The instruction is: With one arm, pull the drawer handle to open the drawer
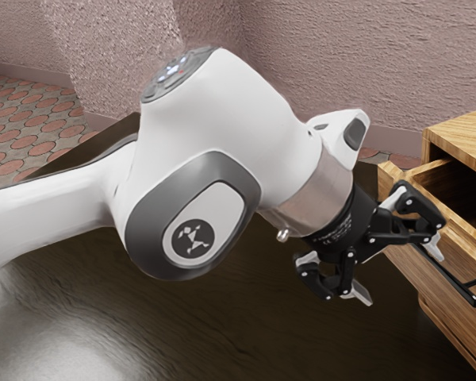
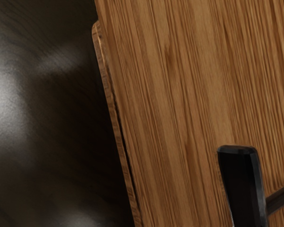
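The black gripper [image 1: 398, 270] is spread wide and holds nothing. It is just beside the thin black bar handle [image 1: 452, 278] of the light wooden drawer [image 1: 436, 305], which is out a little. If the gripper pulls without closing, the handle could slip free.

One of each thing, and two fingers.
There is one robot arm [image 1: 198, 182] with one gripper [image 1: 397, 266], and the gripper has two fingers [image 1: 416, 210]. There is one wooden cabinet [image 1: 460, 139], one drawer [image 1: 444, 298], one black handle [image 1: 460, 282] and one dark table [image 1: 143, 333].
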### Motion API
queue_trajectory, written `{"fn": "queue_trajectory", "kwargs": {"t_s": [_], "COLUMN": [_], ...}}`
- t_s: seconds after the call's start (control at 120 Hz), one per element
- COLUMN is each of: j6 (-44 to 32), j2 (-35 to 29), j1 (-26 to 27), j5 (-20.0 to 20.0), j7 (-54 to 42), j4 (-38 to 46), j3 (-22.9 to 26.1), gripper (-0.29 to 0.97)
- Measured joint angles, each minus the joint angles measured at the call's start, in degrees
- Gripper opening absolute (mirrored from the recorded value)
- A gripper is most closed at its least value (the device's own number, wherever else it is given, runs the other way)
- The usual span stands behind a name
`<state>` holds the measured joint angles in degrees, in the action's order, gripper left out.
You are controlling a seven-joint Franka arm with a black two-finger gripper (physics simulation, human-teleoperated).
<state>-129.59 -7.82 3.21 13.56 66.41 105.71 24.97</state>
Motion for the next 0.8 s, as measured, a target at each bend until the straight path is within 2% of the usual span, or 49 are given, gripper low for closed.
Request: {"fn": "queue_trajectory", "kwargs": {"t_s": [0.8], "j6": [-2.1], "j2": [-12.2], "j1": [0.2], "j5": [4.5], "j7": [-0.5], "j4": [11.8], "j3": [0.1], "gripper": [0.66]}}
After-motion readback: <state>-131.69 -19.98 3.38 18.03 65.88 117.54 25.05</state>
